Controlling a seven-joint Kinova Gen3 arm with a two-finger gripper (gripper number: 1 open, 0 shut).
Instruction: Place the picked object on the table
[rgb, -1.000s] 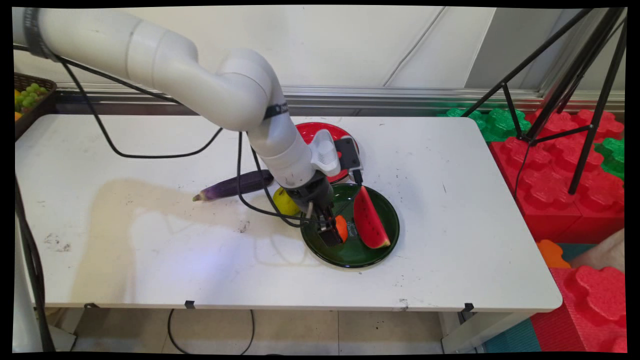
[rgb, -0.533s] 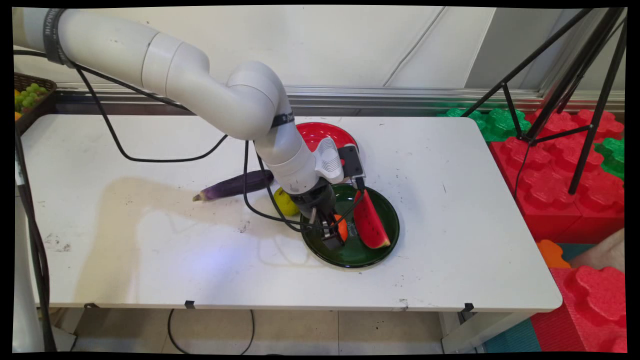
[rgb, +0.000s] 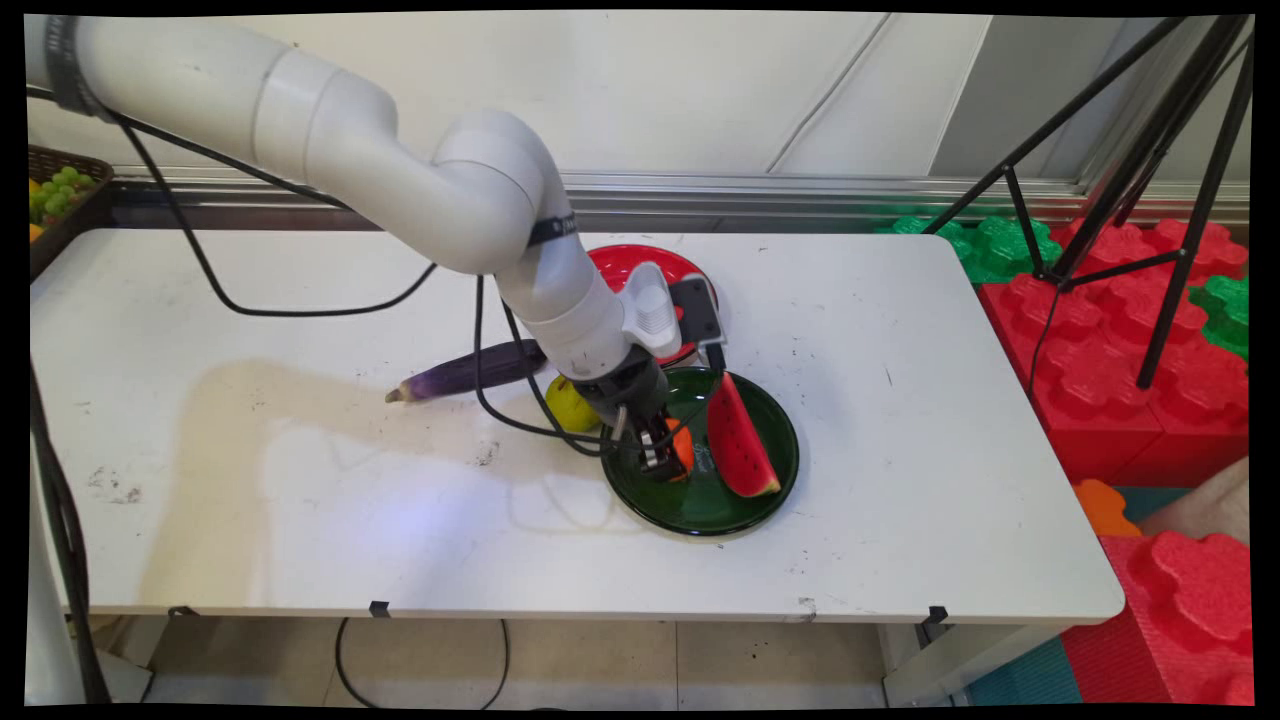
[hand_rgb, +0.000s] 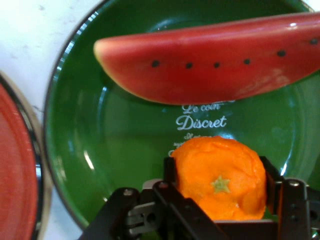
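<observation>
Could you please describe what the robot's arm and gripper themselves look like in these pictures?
The arm is glossy white, built of thick rounded tubular links with bulbous joints and a dark band near the wrist. Loose black cables hang along it. A ribbed white housing and a black box sit at the wrist. The gripper is black, with a metal linkage and two fingers.

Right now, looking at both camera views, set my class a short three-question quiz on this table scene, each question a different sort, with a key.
1. True or false: the end effector is shut on the orange.
2. Which fruit lies on the green plate beside the orange?
A. watermelon slice
B. banana
C. pear
3. Fill in: the purple vegetable lying on the table is an ______.

Key: 1 true; 2 A; 3 eggplant.
</observation>
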